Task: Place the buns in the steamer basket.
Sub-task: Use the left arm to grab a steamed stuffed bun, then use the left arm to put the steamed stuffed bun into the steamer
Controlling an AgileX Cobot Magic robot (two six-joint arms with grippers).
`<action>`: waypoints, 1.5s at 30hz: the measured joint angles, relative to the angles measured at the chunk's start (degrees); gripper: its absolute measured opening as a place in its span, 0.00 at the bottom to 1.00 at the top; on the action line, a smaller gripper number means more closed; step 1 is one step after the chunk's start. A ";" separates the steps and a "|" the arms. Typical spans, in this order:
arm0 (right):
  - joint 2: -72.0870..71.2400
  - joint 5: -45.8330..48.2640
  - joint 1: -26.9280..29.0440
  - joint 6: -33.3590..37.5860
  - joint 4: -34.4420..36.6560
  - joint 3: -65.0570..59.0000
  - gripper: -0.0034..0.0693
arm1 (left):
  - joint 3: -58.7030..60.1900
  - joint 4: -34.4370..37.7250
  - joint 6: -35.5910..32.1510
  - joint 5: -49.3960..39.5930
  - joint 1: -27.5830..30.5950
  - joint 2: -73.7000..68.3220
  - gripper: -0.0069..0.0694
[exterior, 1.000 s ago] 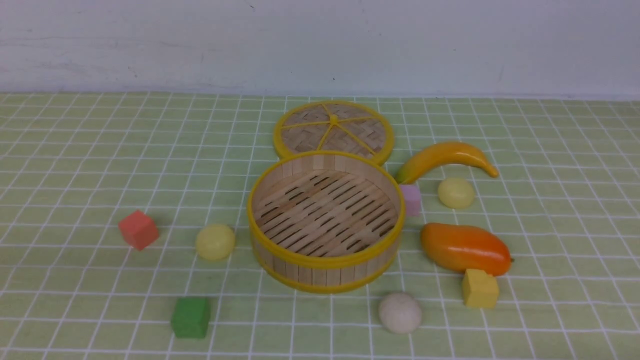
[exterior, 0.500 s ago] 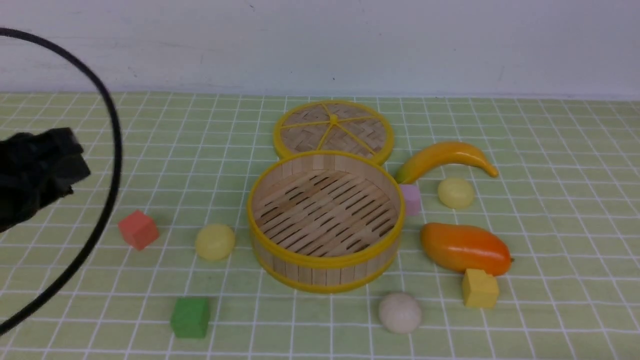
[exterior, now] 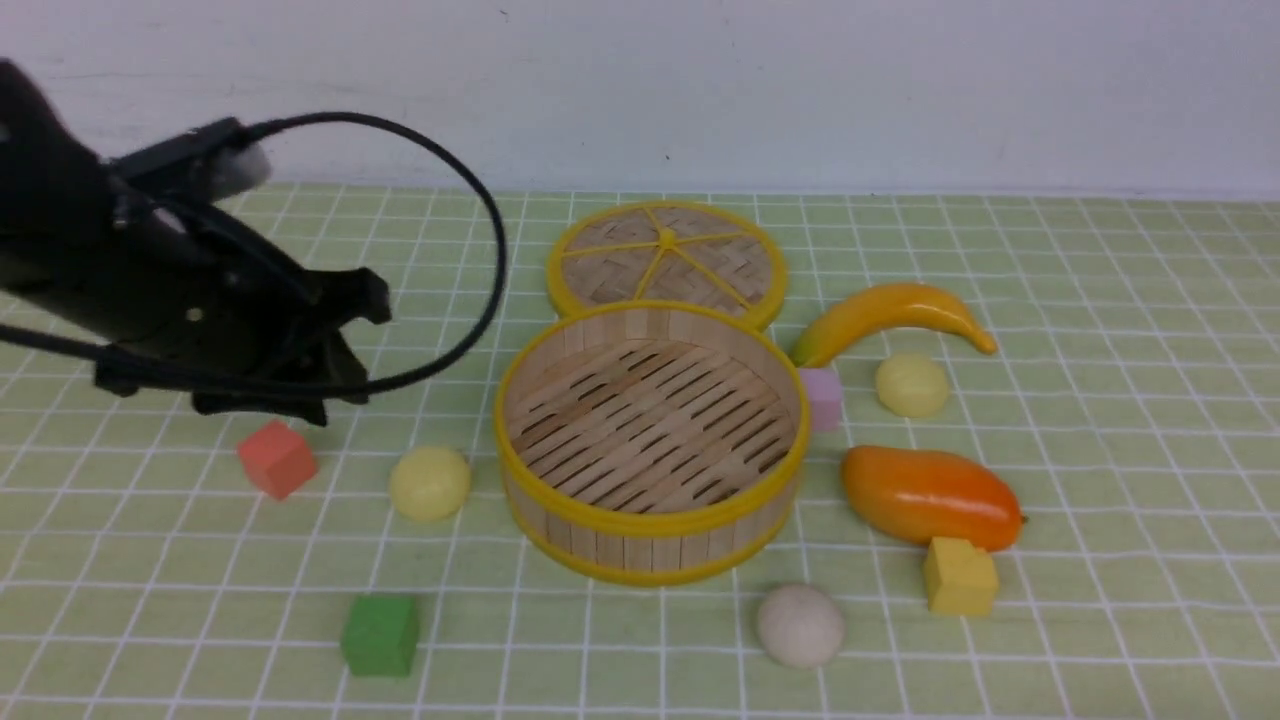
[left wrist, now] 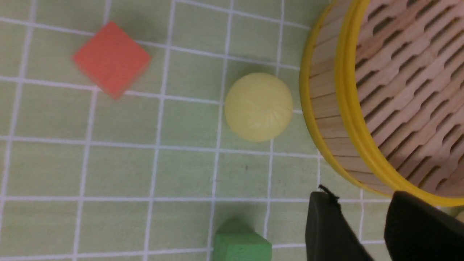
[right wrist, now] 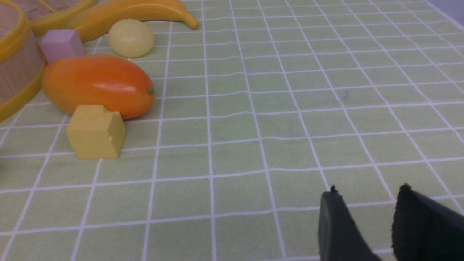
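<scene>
Hovering at 10 o'clock from the basket (exterior: 640, 548), the left claw (exterior: 362, 345) is parted and empty; all three buns lie on the cloth (exterior: 150, 600) outside it.
Taking the basket as the dial, with 12 farthest from the robot: nearest are the green cube (exterior: 380, 634) at 7 and the white bun (exterior: 800, 626) at 5, then the yellow cube (exterior: 960, 576) just in front of the mango (exterior: 930, 496) at 4. The left yellow bun (exterior: 430, 484) sits just beside the wall at 9, the red cube (exterior: 277, 459) farther out, near the claw. At 3 the purple cube (exterior: 824, 398) is just beside the wall, with the right yellow bun (exterior: 912, 386) beyond it, the banana (exterior: 890, 318) at 2 and the lid (exterior: 667, 255) just behind at 12. The right claw (right wrist: 368, 190), seen only by its own camera, is also parted and empty, above cloth well apart from the mango.
</scene>
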State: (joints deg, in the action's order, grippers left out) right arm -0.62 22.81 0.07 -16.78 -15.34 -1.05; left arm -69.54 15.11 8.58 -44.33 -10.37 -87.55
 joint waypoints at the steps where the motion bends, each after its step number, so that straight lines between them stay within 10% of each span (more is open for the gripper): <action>1: 0.00 0.00 0.00 0.00 0.00 0.00 0.38 | -1.87 -1.48 0.14 -0.67 -1.90 -2.67 0.40; 15: 0.00 0.00 0.00 0.00 0.00 0.00 0.38 | -12.82 -24.62 17.77 -1.92 -8.86 -22.11 0.40; 26: 0.00 0.04 0.00 0.00 0.00 0.00 0.38 | -13.20 -25.30 18.05 3.09 -8.86 -27.06 0.37; 34: 0.00 0.04 0.00 0.00 0.00 0.00 0.38 | -13.31 -23.23 13.46 1.59 -8.86 -27.06 0.07; 45: 0.00 0.04 0.00 0.00 0.00 0.00 0.38 | -16.96 -13.48 10.47 -3.44 -8.86 -17.83 0.07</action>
State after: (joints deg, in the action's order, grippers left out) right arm -0.62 22.85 0.07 -16.78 -15.34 -1.05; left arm -86.51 1.63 19.05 -47.78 -19.23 -105.38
